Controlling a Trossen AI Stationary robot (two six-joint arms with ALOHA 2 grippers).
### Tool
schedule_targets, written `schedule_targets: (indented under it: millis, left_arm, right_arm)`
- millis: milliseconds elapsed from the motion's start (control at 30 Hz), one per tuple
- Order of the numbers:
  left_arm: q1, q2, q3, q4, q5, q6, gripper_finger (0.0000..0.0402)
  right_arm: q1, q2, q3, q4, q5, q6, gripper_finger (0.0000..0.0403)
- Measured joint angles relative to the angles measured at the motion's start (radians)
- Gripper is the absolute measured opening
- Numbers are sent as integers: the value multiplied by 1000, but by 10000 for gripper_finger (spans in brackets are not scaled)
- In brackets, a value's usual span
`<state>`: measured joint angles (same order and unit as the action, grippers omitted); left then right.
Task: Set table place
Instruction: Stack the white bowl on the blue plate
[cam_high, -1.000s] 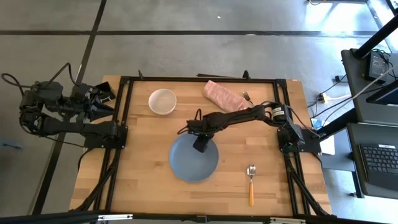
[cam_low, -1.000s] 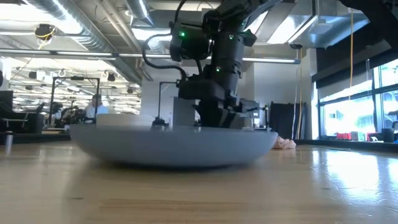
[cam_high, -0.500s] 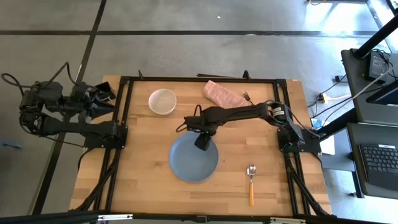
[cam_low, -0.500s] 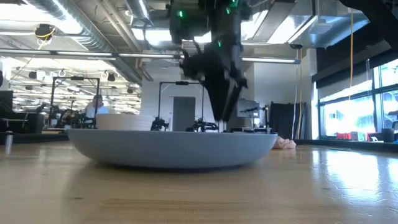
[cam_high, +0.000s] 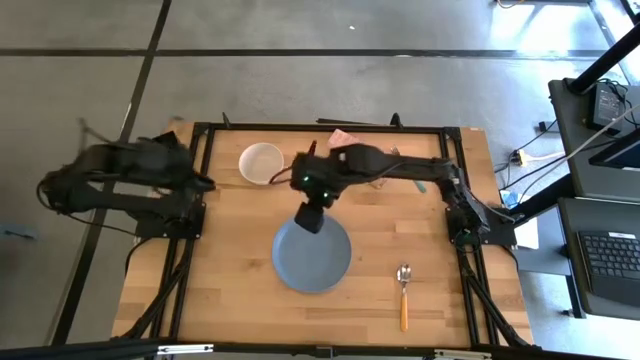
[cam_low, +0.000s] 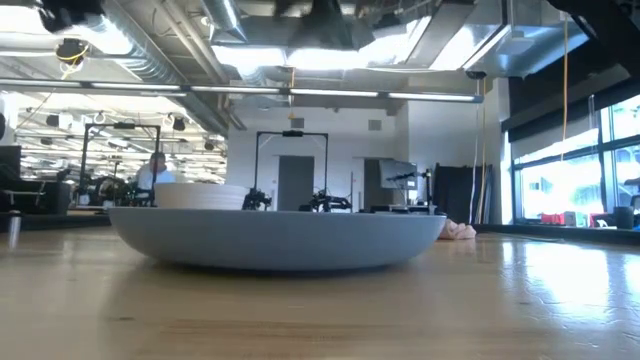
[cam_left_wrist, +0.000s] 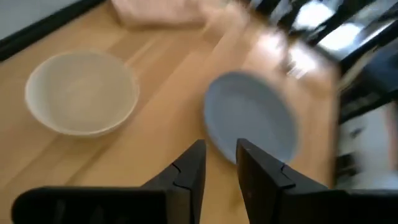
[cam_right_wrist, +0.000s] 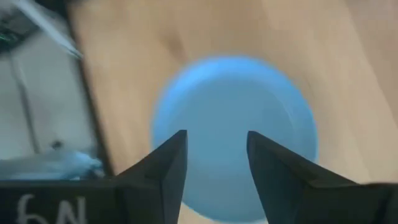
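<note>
The grey-blue plate (cam_high: 312, 258) lies flat on the table (cam_high: 230, 290), near its middle; it also shows in the low view (cam_low: 278, 238). The white bowl (cam_high: 261, 163) stands at the far left. The orange-handled spoon (cam_high: 403, 296) lies near the front right. My right arm covers the spot where the fork lay. My right gripper (cam_high: 310, 218) hangs open high above the plate's far rim, with the plate (cam_right_wrist: 236, 130) below its fingers. My left gripper (cam_high: 198, 182) is at the table's left edge, open by a narrow gap, facing the bowl (cam_left_wrist: 81, 92) and the plate (cam_left_wrist: 252, 121).
A pink cloth (cam_high: 343, 135) lies at the far edge, mostly under my right arm; it also shows in the low view (cam_low: 458, 230). Black frame rails (cam_high: 196, 200) run along both sides of the table. Bare wood lies left and right of the plate.
My right gripper has risen from the plate's far rim, to the top edge of the low view, and gone a little toward the far left. The plate has stayed flat where it was. My left arm has swung from its place off the table's left side toward the table's left edge.
</note>
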<state>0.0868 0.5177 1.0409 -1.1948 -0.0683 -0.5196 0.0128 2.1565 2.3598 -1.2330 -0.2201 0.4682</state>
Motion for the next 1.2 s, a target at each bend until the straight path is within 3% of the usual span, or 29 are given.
schedule_targets:
  millis: [133,300,667,800,1000,1200]
  left_arm:
    - [0,110,-87,29,-73,127,82]
    - [20,235,-157,186,-203,216,82]
    - [162,564,-168,336,-137,233,145]
    - [183,646,-168,474,-91,217,165]
    - [245,752,-168,592,-27,183,163]
    - [301,843,-168,607,-48,147,156]
  right_arm:
    - [8,-109,-77,140,-50,26,168]
    - [28,-173,-84,128,-36,23,168]
    - [77,-195,-84,114,25,25,168]
    - [95,-195,-84,112,29,25,168]
    - [124,-194,-85,109,44,31,168]
    - [145,-194,-85,108,44,50,168]
